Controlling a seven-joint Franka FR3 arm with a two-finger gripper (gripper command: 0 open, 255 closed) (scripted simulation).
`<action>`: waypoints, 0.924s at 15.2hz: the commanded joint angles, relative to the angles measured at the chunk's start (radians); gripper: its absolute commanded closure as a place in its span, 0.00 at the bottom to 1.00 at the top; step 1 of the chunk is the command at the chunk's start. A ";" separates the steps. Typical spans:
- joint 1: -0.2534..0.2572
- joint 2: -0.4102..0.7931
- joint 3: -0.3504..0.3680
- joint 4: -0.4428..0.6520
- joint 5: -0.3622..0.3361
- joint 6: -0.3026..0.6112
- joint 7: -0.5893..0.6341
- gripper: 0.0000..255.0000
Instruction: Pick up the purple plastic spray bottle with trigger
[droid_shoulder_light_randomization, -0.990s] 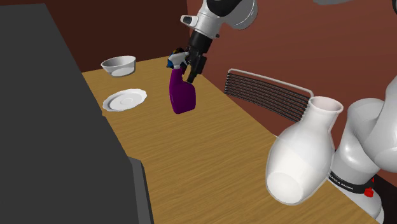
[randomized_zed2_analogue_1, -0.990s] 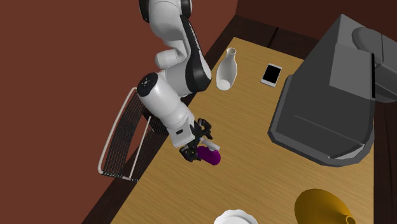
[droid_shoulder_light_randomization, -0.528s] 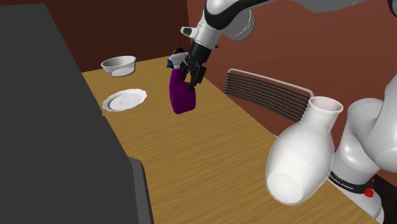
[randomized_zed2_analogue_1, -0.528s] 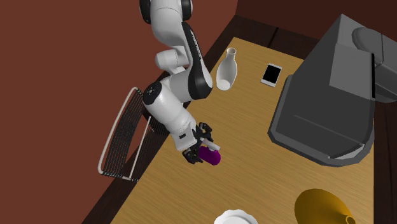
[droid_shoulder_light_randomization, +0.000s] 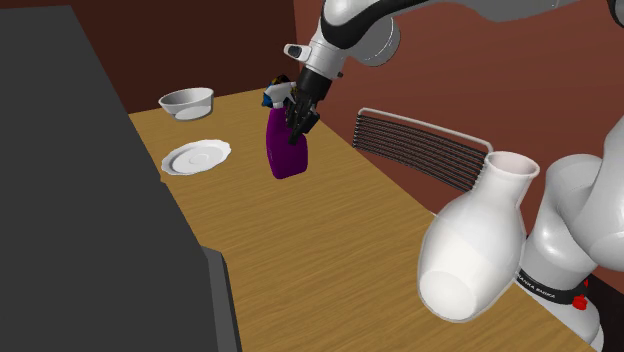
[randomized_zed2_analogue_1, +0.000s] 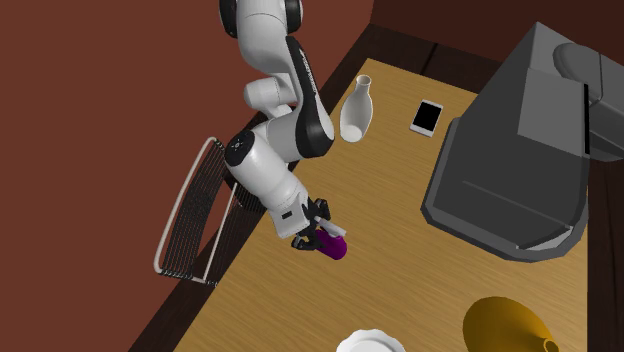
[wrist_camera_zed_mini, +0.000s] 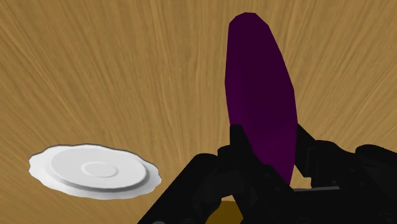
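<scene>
The purple spray bottle (droid_shoulder_light_randomization: 285, 152) stands upright on the wooden table (droid_shoulder_light_randomization: 330, 240), with its white and blue trigger head at the top. My black gripper (droid_shoulder_light_randomization: 297, 116) comes in from the wall side and is shut on the bottle's upper body just under the head. From the second exterior view the gripper (randomized_zed2_analogue_1: 309, 234) covers the top of the bottle (randomized_zed2_analogue_1: 333, 245). Along the wrist view the purple body (wrist_camera_zed_mini: 261, 89) runs out from between the two fingers of the gripper (wrist_camera_zed_mini: 270, 145), which press on both its sides.
A white plate (droid_shoulder_light_randomization: 197, 156) and a white bowl (droid_shoulder_light_randomization: 187, 101) lie beyond the bottle. A wire chair back (droid_shoulder_light_randomization: 425, 145) lines the table's wall side. A big dark grey appliance (droid_shoulder_light_randomization: 80, 200) fills the other side. A white vase (droid_shoulder_light_randomization: 470, 250) stands near my stand; a phone (randomized_zed2_analogue_1: 427, 116) lies near it.
The fingers stood apart around the bottle's top and have now shut on it. The hand shifted slightly in toward the bottle. The bottle has not moved.
</scene>
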 joint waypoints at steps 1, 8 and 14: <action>0.000 0.000 0.000 0.000 0.000 0.000 0.000 1.00; -0.002 -0.008 -0.001 0.041 -0.018 -0.044 0.027 1.00; -0.006 -0.014 -0.003 0.111 -0.040 -0.113 0.065 1.00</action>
